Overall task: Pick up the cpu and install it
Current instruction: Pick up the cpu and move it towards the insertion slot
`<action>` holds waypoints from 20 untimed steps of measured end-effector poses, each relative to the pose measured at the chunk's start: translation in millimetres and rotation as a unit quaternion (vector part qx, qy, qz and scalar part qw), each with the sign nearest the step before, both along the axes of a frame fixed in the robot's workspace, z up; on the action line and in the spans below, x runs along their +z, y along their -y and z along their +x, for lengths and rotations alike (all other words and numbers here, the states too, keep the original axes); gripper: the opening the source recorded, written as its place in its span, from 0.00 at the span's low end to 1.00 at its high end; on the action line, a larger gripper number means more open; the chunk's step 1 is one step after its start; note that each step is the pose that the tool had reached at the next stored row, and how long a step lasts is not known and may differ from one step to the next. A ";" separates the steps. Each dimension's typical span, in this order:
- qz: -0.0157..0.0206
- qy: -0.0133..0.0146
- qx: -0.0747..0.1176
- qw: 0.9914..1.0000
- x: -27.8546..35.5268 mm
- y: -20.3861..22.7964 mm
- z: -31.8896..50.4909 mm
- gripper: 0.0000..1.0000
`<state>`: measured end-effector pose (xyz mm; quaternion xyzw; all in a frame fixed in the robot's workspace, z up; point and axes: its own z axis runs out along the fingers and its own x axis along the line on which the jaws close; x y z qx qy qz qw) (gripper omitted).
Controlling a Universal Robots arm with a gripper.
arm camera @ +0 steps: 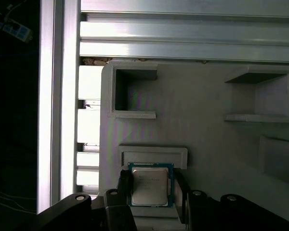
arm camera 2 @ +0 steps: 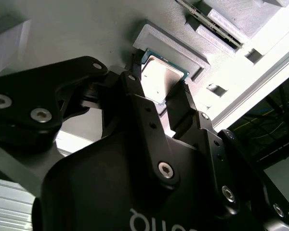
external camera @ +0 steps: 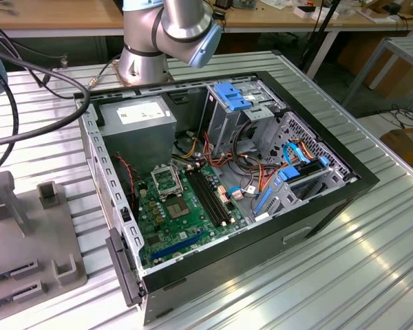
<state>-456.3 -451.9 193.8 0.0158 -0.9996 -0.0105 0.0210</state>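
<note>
The cpu [arm camera: 150, 186] [arm camera 2: 160, 79], a small square chip with a silvery top and thin green rim, lies in a shallow raised nest [arm camera: 152, 156] on the grey fixture plate [arm camera: 202, 134]. In both wrist views my gripper [arm camera: 151, 183] [arm camera 2: 160, 76] straddles it. One black finger [arm camera: 124, 181] presses each of two opposite edges, so the gripper is shut on the chip, which still rests in its nest. In the exterior view the empty black-framed socket [external camera: 166, 182] sits on the green board inside the open computer case [external camera: 220, 172].
The grey fixture plate [external camera: 27, 240] lies on the ribbed metal table at the exterior view's left, with raised blocks and slots. Black cables [external camera: 48, 117] cross the table near the arm base [external camera: 143, 62]. The case holds a power supply, drive cages and loose wires.
</note>
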 end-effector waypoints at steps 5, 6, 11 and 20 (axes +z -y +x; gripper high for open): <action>0.000 0.000 0.000 1.000 0.2 0.1 0.5 0.46; 0.000 0.000 0.000 1.000 0.1 0.1 0.6 0.46; 0.000 0.000 0.000 1.000 0.1 0.1 0.7 0.54; 0.000 0.000 0.004 1.000 -0.8 0.1 -0.3 0.54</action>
